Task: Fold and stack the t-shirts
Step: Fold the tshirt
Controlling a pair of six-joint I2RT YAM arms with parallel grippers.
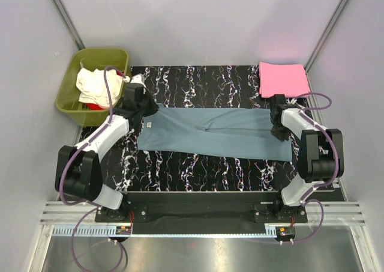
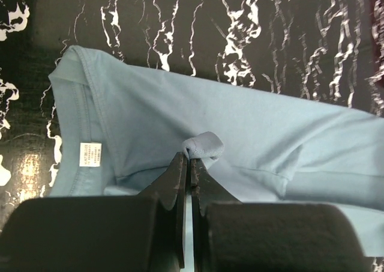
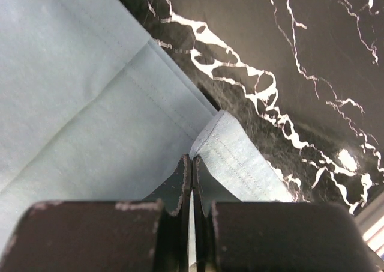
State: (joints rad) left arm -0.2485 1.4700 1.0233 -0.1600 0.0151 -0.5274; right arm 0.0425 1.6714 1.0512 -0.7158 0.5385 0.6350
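Blue-grey t-shirt (image 1: 210,132) is being pinched at opposite ends by the closed left gripper (image 2: 189,163) and right gripper (image 3: 191,164), seemingly to be stretched flat for folding

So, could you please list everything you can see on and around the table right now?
blue-grey t-shirt: one, dusty blue-grey, stretched lengthwise across the mat, collar end by the left arm.
pink t-shirt: one, bright pink, folded flat at the far right corner.
cream-white t-shirt: one, cream-white, bunched inside the tub.
red t-shirt: one, red, mostly hidden under the cream-white one in the tub.
tub: one, olive-green, far left beside the mat.
mat: one, black with white veining, covering the table.
left gripper: one, black, shut on a pinch of the blue-grey t-shirt near its collar.
right gripper: one, black, shut on that shirt's hem at the opposite end.
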